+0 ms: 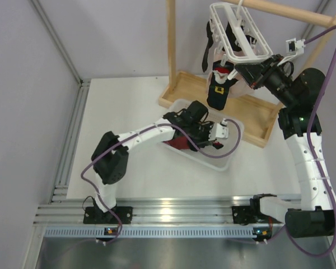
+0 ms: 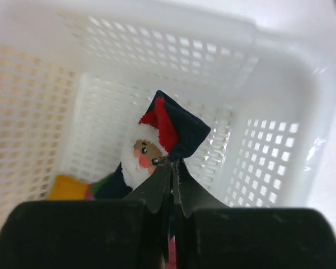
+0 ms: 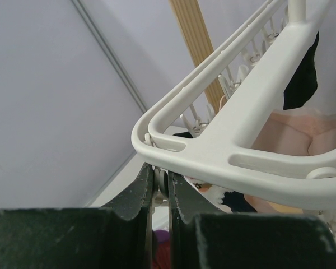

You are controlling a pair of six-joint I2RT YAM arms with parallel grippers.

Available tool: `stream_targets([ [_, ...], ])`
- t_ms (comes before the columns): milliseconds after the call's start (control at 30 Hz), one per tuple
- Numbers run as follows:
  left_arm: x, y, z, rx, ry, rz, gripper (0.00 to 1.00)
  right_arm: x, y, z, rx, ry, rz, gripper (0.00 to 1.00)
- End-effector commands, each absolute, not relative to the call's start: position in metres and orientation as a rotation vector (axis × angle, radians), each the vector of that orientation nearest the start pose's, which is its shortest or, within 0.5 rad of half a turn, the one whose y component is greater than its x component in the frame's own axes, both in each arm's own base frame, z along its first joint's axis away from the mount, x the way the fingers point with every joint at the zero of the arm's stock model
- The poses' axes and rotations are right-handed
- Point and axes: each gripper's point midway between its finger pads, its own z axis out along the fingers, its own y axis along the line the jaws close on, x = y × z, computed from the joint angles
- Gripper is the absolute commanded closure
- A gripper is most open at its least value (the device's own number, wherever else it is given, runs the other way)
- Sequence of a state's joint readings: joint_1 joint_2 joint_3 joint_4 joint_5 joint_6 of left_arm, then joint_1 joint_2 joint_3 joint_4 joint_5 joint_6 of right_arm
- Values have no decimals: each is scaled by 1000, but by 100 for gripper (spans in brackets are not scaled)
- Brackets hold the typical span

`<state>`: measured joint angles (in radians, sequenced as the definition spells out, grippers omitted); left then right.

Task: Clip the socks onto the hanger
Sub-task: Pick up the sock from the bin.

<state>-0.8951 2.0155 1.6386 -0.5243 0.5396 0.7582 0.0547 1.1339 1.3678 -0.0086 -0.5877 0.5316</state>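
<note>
Left gripper (image 2: 171, 171), black fingers clamped on navy Santa-faced fabric sock (image 2: 176, 126) inside white slotted plastic basket (image 2: 157, 50). Pick-up step, likely. Next: lift toward one o'clock, where right gripper (image 3: 161, 180) pinches small white peg (image 3: 161, 189) under white plastic lattice hanger (image 3: 241, 151).

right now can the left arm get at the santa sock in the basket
Probably yes: the left pincer is down inside the basket and looks shut on the Santa sock, with nothing covering it.
</note>
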Motion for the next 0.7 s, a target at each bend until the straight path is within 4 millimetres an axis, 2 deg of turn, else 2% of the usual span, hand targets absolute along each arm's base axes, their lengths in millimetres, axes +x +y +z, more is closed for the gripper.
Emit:
stream_targets([
  [0,271,-448,218,1663,1327,-755,100,338,126,492,-163,1378,846,100],
  [67,272,-445,250,1550,1320,-758,100,340,126,492,-152,1378,853,100],
  [133,275,-440,260,1465,1344,-750,100,339,125,494,-147,1373,855,100],
  [167,276,-440,289,1361,1312,-768,100,340,125,494,-142,1373,856,100],
  [200,281,-434,287,1311,1341,-741,100,340,125,495,-140,1371,857,100],
  [233,282,-432,298,1266,1322,-742,100,339,125,497,-137,1367,861,100],
  [267,281,-428,328,1185,1254,-749,100,340,125,497,-134,1369,863,100],
  [300,283,-423,327,1150,1260,-736,100,340,125,498,-132,1368,869,100],
  [333,279,-418,341,1109,1240,-745,100,340,126,499,-128,1367,874,100],
  [433,276,-408,363,1028,1217,-767,100,341,125,500,-127,1364,877,100],
  [467,274,-406,365,1009,1222,-786,100,341,126,500,-130,1364,878,100],
  [567,266,-399,387,964,1173,-819,100,340,127,499,-135,1366,886,100],
  [667,270,-393,405,895,1168,-826,100,340,128,497,-138,1368,894,100],
])
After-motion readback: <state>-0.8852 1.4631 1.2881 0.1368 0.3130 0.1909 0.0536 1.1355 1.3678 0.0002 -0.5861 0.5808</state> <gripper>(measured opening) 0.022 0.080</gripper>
